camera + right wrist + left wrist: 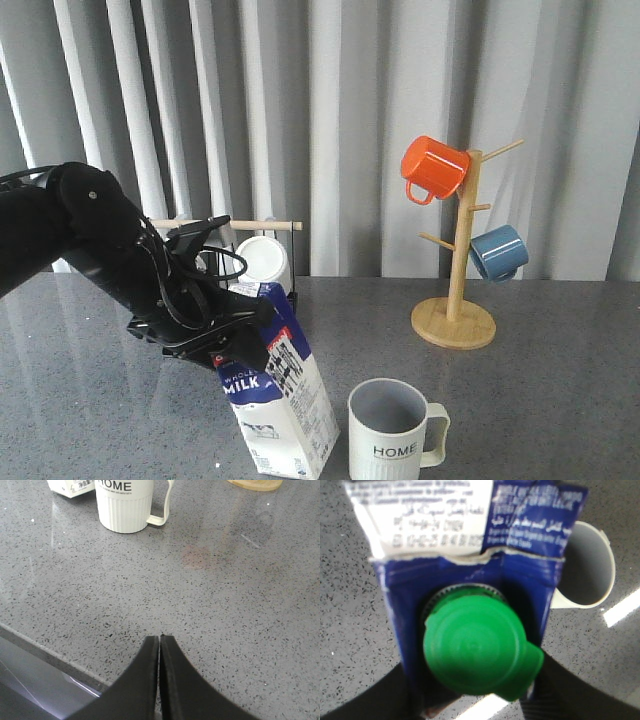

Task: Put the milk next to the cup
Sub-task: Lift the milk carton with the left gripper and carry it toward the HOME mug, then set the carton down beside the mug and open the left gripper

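The milk (285, 400), a blue-and-white carton, stands tilted with its top leaning left, its base low at the table just left of the cup (392, 437). My left gripper (232, 335) is shut on the carton's top. In the left wrist view the green cap (477, 650) fills the middle between my dark fingers (375, 697), the carton (470, 575) lies beyond it, and the cup's rim (592, 565) shows beside it. The right wrist view shows the "HOME" cup (125, 505), a corner of the carton (70, 487), and my right gripper (160, 638), shut and empty above the table near its front edge.
A wooden mug tree (455, 320) stands at the back right with an orange mug (433, 167) and a blue mug (498, 251). A rack with a white mug (262, 258) stands behind the carton. The table's front edge (45, 647) runs below my right gripper.
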Available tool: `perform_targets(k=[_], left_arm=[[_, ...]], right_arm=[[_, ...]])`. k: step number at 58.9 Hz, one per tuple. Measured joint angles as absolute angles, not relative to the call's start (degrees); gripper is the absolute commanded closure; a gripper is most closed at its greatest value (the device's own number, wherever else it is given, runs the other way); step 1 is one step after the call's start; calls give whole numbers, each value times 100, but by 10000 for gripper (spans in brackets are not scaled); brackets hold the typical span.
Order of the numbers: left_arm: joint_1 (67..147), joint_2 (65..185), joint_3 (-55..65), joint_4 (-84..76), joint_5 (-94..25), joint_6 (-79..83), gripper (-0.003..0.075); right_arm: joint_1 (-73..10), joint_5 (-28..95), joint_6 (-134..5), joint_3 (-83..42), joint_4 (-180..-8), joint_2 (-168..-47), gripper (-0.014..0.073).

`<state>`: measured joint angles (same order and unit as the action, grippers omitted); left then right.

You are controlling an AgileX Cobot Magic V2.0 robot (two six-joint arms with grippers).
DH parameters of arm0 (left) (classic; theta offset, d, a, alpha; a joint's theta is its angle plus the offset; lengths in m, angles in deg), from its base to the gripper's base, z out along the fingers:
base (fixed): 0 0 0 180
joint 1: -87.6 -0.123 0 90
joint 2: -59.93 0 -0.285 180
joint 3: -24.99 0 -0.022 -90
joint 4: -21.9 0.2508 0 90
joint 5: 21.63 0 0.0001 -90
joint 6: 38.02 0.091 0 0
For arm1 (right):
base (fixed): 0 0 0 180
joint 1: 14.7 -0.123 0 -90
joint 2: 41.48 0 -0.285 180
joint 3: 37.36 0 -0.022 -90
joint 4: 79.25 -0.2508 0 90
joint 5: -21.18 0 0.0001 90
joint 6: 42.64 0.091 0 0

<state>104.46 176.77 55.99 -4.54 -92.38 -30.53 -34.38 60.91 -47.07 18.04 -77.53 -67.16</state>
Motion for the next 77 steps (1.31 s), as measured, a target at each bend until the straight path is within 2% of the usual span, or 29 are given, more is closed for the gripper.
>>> perform_targets(k=[11, 22, 43, 50, 58, 77], left_arm=[[10446, 17700, 5599, -434, -9258, -3071, 704], [10446, 17700, 5599, -434, -9258, -3071, 621], [10448, 17700, 5599, -577, -9280, -3071, 294], [10448, 17700, 5599, -646, -9280, -3071, 225], [10453, 17700, 5599, -675, -9280, -3071, 195], [10454, 17700, 5599, -680, -9280, -3071, 195]], right_arm=[[-3438, 6091, -4707, 1804, -7753, -6716, 599], [-3438, 6091, -4707, 1804, -7753, -6716, 599], [-3438, 6091, -4707, 1804, -7753, -6716, 599], [-3438, 6091, -4707, 1804, -7753, -6716, 599], [-3438, 6091, -4707, 1804, -7753, -6716, 599], [-3438, 6091, -4707, 1804, -7753, -6716, 599]])
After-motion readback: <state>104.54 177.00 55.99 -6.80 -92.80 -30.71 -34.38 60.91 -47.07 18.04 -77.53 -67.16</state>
